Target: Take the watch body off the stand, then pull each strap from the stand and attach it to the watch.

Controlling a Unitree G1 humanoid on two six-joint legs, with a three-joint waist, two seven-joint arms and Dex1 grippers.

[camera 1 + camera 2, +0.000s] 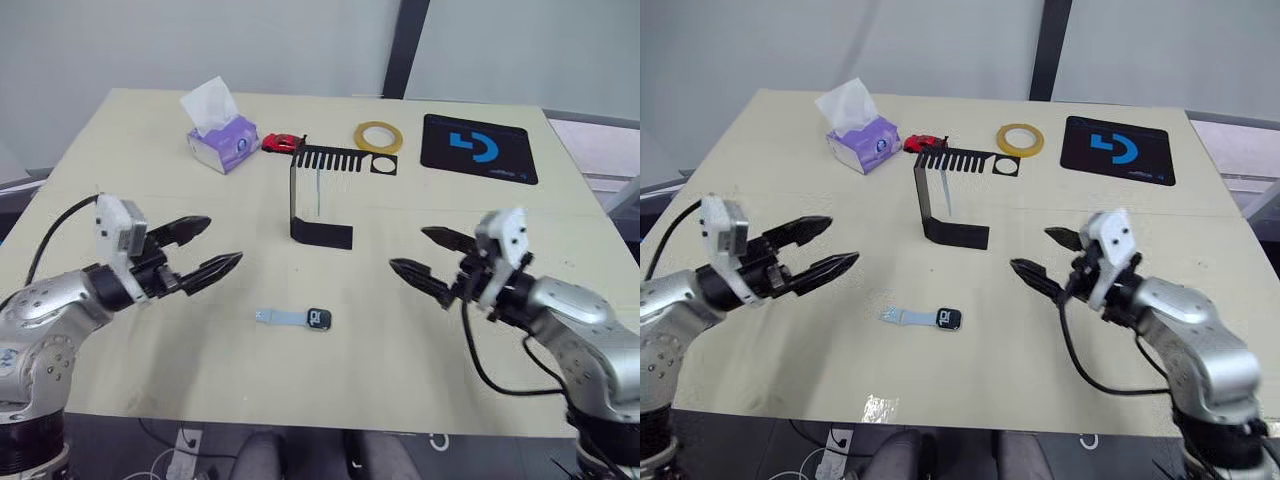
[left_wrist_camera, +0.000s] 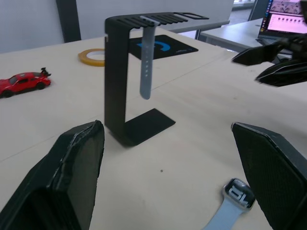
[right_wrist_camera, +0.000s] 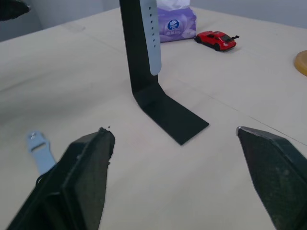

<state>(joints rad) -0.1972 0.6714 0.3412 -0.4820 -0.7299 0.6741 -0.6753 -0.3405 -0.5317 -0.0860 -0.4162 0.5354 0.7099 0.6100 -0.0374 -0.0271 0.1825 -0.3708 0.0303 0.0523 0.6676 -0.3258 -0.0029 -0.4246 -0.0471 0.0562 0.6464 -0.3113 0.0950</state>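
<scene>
The watch body lies flat on the table in front of the stand, with one pale blue-grey strap joined to its left side. The black stand rises at mid-table, and a second strap hangs from its slotted top plate. My left gripper hovers open to the left of the watch, holding nothing. On the other side my right gripper is open too, level with the stand's foot and empty.
A purple tissue box and a red toy car sit behind the stand on the left. A yellow tape ring and a black mat with a blue logo lie at the back right.
</scene>
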